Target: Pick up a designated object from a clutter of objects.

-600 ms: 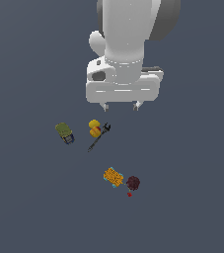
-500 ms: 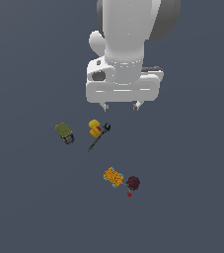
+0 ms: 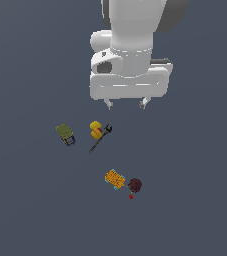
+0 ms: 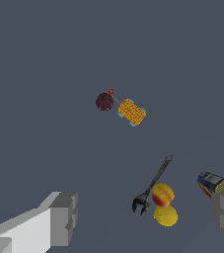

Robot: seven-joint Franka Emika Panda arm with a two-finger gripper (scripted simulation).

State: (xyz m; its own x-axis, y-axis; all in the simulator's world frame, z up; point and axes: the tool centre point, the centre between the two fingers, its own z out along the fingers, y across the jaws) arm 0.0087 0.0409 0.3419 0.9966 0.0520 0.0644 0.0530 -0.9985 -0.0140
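Observation:
The designated object (image 3: 98,134) (image 4: 162,195) is a small yellow-orange ball with a red blush. It lies against a plain yellow lump (image 3: 94,125) (image 4: 166,216) and beside a thin black wrench (image 3: 99,140) (image 4: 155,182). My gripper (image 3: 126,104) (image 4: 144,220) hangs open and empty above the floor, up and toward the exterior view's right of the ball. One of its grey fingers (image 4: 61,219) shows to the side of the clutter in the wrist view.
An olive-green boxy piece (image 3: 65,134) (image 4: 216,184) lies on the exterior view's left of the ball. An orange patterned block (image 3: 115,178) (image 4: 132,112), a dark maroon ball (image 3: 135,185) (image 4: 104,101) and a tiny red bit (image 3: 131,197) lie farther off.
The gripper has drifted very slightly toward the exterior view's right. The objects have not moved.

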